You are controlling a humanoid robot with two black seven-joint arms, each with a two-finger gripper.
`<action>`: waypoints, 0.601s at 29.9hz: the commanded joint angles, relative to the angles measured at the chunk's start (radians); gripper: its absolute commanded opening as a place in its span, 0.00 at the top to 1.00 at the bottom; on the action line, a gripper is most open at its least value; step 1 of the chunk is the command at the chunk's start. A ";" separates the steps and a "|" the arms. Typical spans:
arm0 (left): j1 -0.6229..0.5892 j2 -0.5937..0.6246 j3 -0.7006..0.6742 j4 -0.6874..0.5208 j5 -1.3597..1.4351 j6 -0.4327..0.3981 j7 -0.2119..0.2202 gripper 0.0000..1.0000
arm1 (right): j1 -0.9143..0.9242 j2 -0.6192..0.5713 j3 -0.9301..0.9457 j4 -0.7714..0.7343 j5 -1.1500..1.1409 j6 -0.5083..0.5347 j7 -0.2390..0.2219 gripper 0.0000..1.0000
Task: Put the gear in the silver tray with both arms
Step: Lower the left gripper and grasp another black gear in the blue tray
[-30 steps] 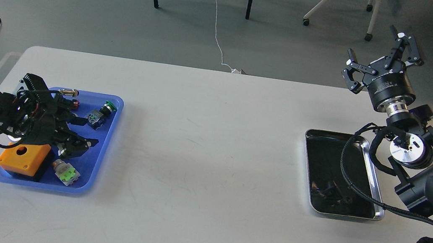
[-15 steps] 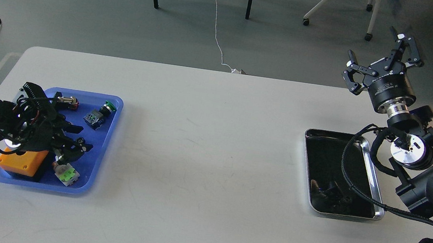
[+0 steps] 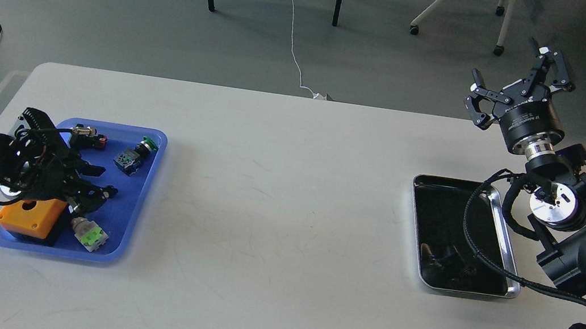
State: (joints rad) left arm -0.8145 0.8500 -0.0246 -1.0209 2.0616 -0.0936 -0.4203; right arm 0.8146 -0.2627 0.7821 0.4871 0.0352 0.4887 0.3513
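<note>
Over the blue tray (image 3: 145,178) the left hand (image 3: 92,182) hovers, fingers spread — right hand (image 3: 515,75) wide open, empty.

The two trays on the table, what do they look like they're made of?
The silver tray looks like polished metal, probably steel: its raised rim gleams bright and its bottom is dark and mirror-like, reflecting the arm above. The blue tray looks like moulded plastic: even, opaque colour, soft rounded rim, only a dull sheen. Neither can be confirmed from look alone.
</note>
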 commanded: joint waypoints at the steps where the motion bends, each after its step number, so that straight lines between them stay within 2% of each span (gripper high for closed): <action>1: 0.000 -0.011 0.002 0.018 0.000 0.000 -0.002 0.49 | -0.002 0.000 0.000 0.016 0.000 0.000 -0.002 0.02; 18: 0.018 -0.016 0.000 0.018 0.002 0.000 -0.014 0.49 | -0.006 -0.001 0.000 0.028 0.000 0.000 -0.002 0.02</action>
State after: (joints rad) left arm -0.7966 0.8359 -0.0238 -1.0036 2.0627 -0.0934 -0.4330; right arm 0.8085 -0.2638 0.7823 0.5155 0.0352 0.4887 0.3513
